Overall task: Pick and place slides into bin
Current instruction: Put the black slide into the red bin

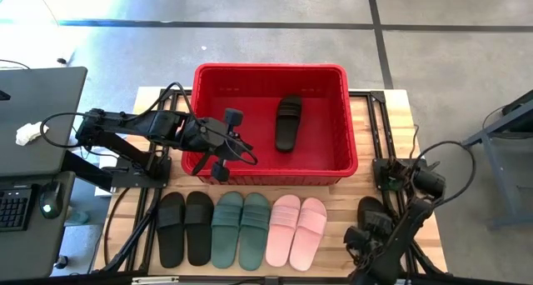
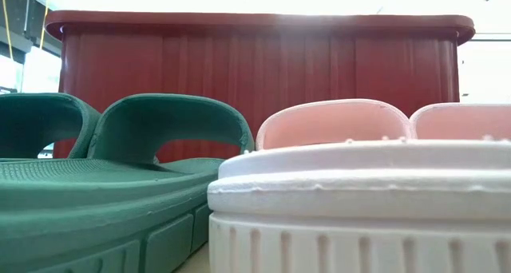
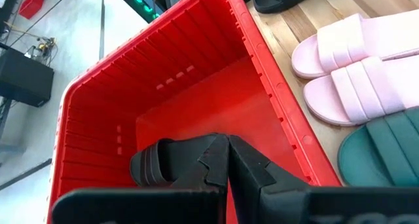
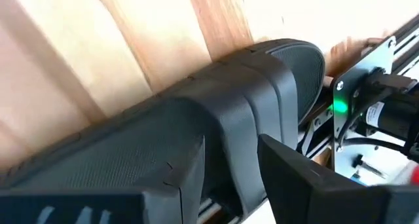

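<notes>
A: Where was the left gripper (image 1: 223,145)?
B: Over the near-left corner of the red bin (image 1: 346,118), above the rim. Fingers (image 3: 252,168) pressed together, nothing between them.
A: Anything in the bin?
B: One black slide (image 1: 289,122) lay flat on the floor, right of centre.
A: The rest?
B: Row on the table in front of the bin: black pair (image 1: 185,227), green pair (image 1: 240,229), pink pair (image 1: 297,229), side by side and touching.
A: And the eighth?
B: Last black slide (image 1: 372,212) sat at the right end, just apart from the pink pair, near the table's edge.
A: Right gripper (image 1: 363,239)?
B: Low, right on that slide. Wrist view showed the strap (image 4: 242,99). The fingers were part open, not clamped.
</notes>
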Action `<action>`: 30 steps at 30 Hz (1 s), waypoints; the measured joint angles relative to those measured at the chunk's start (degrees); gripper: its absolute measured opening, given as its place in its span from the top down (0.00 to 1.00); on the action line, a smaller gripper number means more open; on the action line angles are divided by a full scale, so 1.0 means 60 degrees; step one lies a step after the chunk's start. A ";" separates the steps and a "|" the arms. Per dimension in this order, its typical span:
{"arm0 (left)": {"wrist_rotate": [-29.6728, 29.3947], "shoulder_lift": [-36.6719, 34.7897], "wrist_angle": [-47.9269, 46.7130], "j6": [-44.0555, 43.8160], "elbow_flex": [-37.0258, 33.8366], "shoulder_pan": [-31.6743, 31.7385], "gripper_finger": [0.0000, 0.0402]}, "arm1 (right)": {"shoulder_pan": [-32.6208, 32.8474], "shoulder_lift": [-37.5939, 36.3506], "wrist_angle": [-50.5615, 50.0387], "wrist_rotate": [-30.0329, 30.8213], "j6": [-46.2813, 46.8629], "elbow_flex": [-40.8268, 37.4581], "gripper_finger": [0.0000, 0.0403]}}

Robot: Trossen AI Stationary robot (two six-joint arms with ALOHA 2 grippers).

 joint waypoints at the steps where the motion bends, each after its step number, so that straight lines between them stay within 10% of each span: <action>1: 0.0004 0.0000 0.0000 0.0000 0.0000 0.0000 1.00 | 0.0001 -0.0182 0.0008 0.0068 -0.0003 -0.0028 0.67; 12: 0.0046 0.0000 0.0007 -0.0007 0.0000 0.0000 1.00 | 0.0795 -0.2057 -0.0018 -0.0730 0.2148 -0.1843 0.73; 30: 0.0160 0.0000 0.0000 0.0025 0.0000 0.0000 1.00 | 0.2008 -0.2083 0.1176 0.0460 0.1690 -0.1902 0.44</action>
